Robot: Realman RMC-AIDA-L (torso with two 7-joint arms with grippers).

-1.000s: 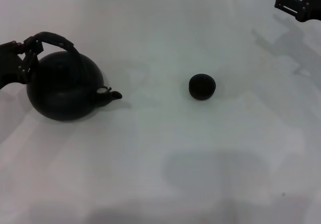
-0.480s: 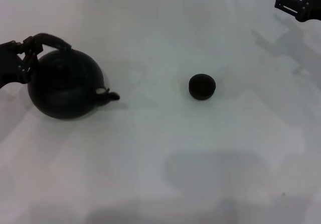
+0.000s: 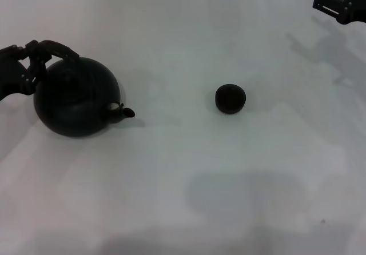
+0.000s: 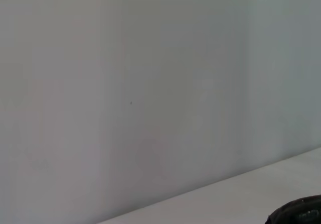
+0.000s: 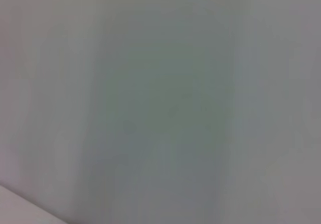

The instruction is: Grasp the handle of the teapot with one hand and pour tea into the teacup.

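The large matte black teapot (image 3: 75, 98) is at the left of the white table, its short spout (image 3: 123, 111) pointing right toward the teacup. Its dark arched handle (image 3: 57, 48) loops over the top. My left gripper (image 3: 31, 58) is shut on the handle's left end. The pot sits level on the table. The tiny dark teacup (image 3: 230, 98) stands alone near the table's middle, well right of the spout. My right gripper (image 3: 334, 3) is parked at the far right corner. A dark edge of the handle shows in the left wrist view (image 4: 298, 213).
The white table (image 3: 189, 180) is bare around the pot and cup. A wall fills both wrist views.
The teapot has shifted slightly right and settled level, its spout dropping lower, with my left gripper on the handle. The cup and right arm have not moved.
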